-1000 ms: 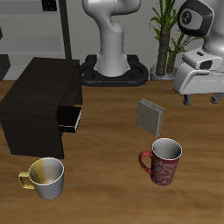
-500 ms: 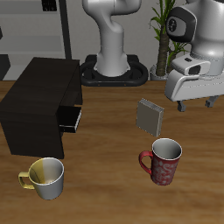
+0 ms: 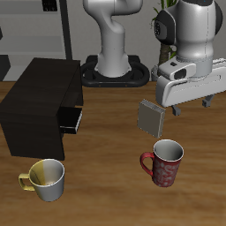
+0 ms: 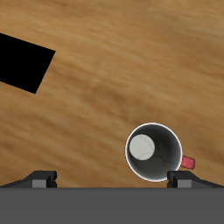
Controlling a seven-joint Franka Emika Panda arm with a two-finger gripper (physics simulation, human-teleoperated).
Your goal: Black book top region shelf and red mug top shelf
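The red mug (image 3: 163, 164) stands upright on the wooden table (image 3: 106, 168) near its front edge, its handle (image 3: 146, 163) turned toward the yellow-and-cream mug (image 3: 46, 178). From my wrist camera I look straight down into the red mug's whitish inside (image 4: 152, 150). Just behind the mug, a thin grey book (image 3: 151, 117) stands on its edge on the table. The shelf (image 3: 40, 104) sits well apart from both. My gripper (image 3: 186, 109) hangs above the table beside the book, fingers spread wide and empty.
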